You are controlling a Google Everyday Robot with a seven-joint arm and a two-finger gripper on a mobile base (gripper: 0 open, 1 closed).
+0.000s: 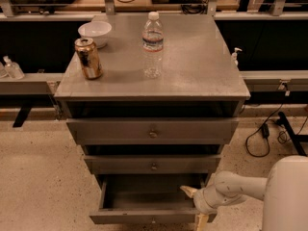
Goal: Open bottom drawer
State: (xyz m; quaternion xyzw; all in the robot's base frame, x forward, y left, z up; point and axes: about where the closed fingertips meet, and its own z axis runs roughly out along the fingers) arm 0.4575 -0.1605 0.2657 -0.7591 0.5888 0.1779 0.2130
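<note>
The bottom drawer (144, 218) of the grey cabinet stands pulled out, showing its plain grey inside (147, 196). My gripper (195, 206) is at the right end of the drawer's front panel. It is open: one tan fingertip (187, 191) reaches inside the drawer, and the other (201, 221) hangs in front of the panel. The white arm (240, 189) comes in from the lower right. The middle drawer (153, 165) and top drawer (153, 131) each stick out a little.
On the cabinet top (192, 66) stand a water bottle (153, 44), a drink can (89, 57) and a white bowl (95, 32). Black cables (262, 134) lie on the speckled floor to the right. A low shelf rail (29, 83) runs behind on both sides.
</note>
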